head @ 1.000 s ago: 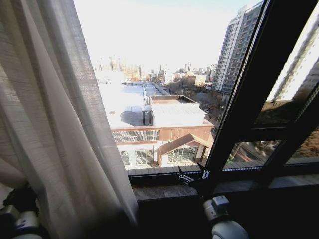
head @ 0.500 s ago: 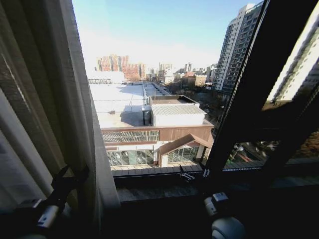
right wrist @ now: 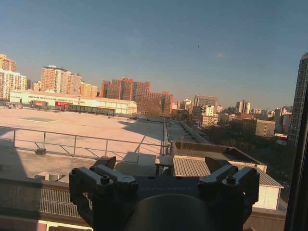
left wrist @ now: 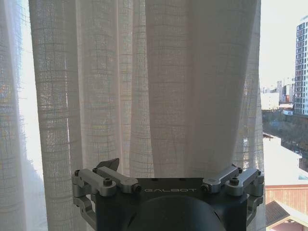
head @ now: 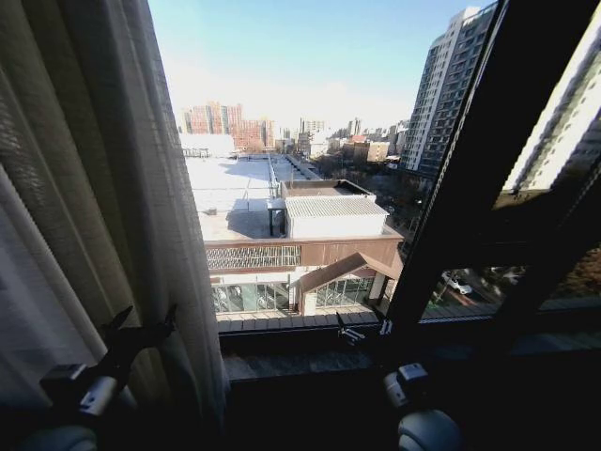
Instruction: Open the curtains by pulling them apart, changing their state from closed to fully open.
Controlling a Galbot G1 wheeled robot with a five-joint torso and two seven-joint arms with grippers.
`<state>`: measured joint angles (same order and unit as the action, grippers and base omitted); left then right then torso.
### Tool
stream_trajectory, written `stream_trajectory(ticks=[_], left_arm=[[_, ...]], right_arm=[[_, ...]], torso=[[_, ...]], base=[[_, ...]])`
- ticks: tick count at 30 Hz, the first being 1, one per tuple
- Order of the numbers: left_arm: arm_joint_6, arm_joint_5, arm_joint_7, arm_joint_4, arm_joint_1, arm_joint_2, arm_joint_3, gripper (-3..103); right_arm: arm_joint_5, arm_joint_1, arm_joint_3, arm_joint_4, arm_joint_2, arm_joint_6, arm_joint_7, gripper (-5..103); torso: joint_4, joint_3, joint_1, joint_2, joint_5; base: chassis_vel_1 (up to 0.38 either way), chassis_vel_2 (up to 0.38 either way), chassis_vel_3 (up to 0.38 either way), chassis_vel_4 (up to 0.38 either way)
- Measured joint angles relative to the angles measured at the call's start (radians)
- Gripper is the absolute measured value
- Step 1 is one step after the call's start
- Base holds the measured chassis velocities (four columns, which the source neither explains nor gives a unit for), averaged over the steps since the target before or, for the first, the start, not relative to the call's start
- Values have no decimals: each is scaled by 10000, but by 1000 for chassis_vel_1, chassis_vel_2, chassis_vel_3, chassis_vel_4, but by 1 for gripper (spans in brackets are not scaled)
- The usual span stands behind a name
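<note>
The curtain [head: 84, 188] hangs gathered just beyond the left hand [head: 141, 331], its free edge running down beside the fingertips. It is sheer, light and soft, so I judge it will slide along easily but bunch and slip from a shallow pinch. The best hold looks like the thick pleats of the curtain [left wrist: 159, 86] straight ahead of the left hand [left wrist: 168, 185], whose fingers stand apart with no cloth between them.

Past that edge, toward the right hand [head: 362, 334], bare glass offers open room, bounded by the dark frame [head: 470, 160] and the sill [head: 300, 362] beneath. The right hand [right wrist: 166, 166] also stands spread, facing the glass and touching nothing.
</note>
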<state>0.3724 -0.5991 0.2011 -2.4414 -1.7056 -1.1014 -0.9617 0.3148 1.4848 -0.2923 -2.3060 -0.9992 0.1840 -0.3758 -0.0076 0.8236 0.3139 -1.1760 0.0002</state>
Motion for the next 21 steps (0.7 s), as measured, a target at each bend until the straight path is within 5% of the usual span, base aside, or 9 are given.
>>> stream_trajectory(ticks=[10,14,21], left_arm=[[-383,124,-87,233,367,-1139,-72,100],[-725,851,-956,479,825,-2125,-114,100],[-898,1643,-1809,662,912,-2802,-79,100]], right_arm=[[663,-67,-428,-129,-227,247,-467,100],[1325,-592,-652,236,-418,476,-654,100],[1174,-1590,-912,1544,-575,819,-485,100]], torso=[[0,-1,0,-1,-1],[-2,0,0,0,0],[1,0,1,0,1]], base=[[0,0,0,0],[0,0,0,0],[0,0,0,0]])
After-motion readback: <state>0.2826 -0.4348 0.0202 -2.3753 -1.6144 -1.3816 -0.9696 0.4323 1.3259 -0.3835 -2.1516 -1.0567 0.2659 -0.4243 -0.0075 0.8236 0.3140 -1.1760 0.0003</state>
